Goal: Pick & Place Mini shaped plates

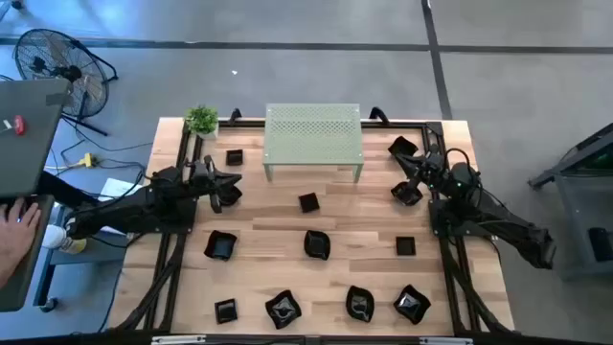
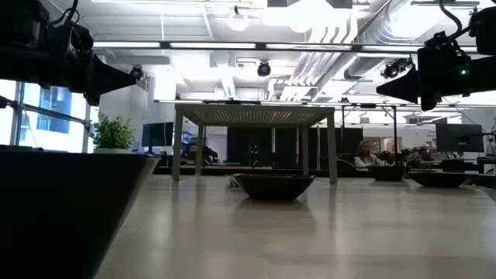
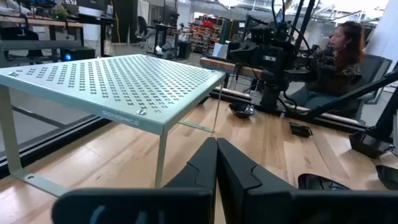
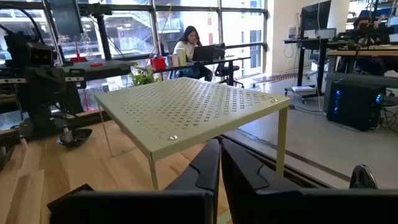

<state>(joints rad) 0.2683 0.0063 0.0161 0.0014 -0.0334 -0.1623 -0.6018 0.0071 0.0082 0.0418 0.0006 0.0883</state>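
Left gripper (image 3: 216, 163) fingers pressed together, aimed at perforated green shelf (image 3: 118, 84); plates beyond.

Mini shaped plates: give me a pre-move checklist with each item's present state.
1. Left end effector shut and empty: ok.
2. Right end effector shut and empty: ok.
3. Mini shaped plates spread on the table, none stacked: ok.
4. Perforated rack top free of plates: ok.
5. Both end effectors above the table, touching no plate: ok.
6. Person's hand beyond the table's left edge, away from the arms: ok.
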